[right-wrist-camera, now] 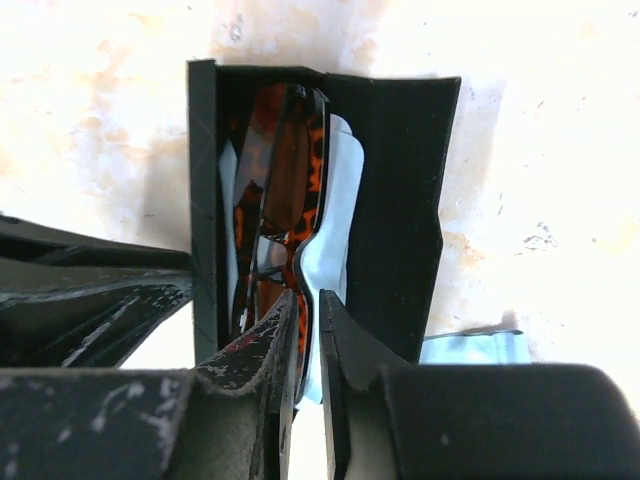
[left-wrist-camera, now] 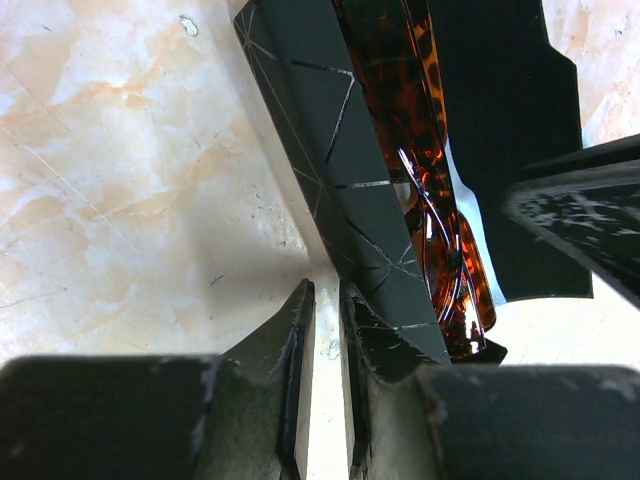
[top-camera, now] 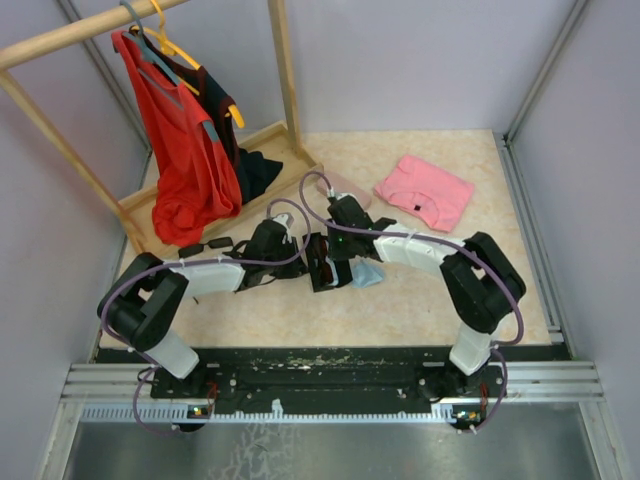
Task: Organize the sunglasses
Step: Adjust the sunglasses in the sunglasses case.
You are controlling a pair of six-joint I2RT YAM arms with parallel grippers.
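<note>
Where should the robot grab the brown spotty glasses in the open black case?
Probably by the thin frame edge of the brown glasses, pinched across it, coming in through the open side of the black case. They stand on edge between the case's walls, with a pale cloth beside them, so only that edge is free.

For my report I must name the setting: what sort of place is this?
Probably a robot test booth, staged like a home corner: bare walls, a metal mounting rail, and a wooden clothes rack with a red top.
</note>
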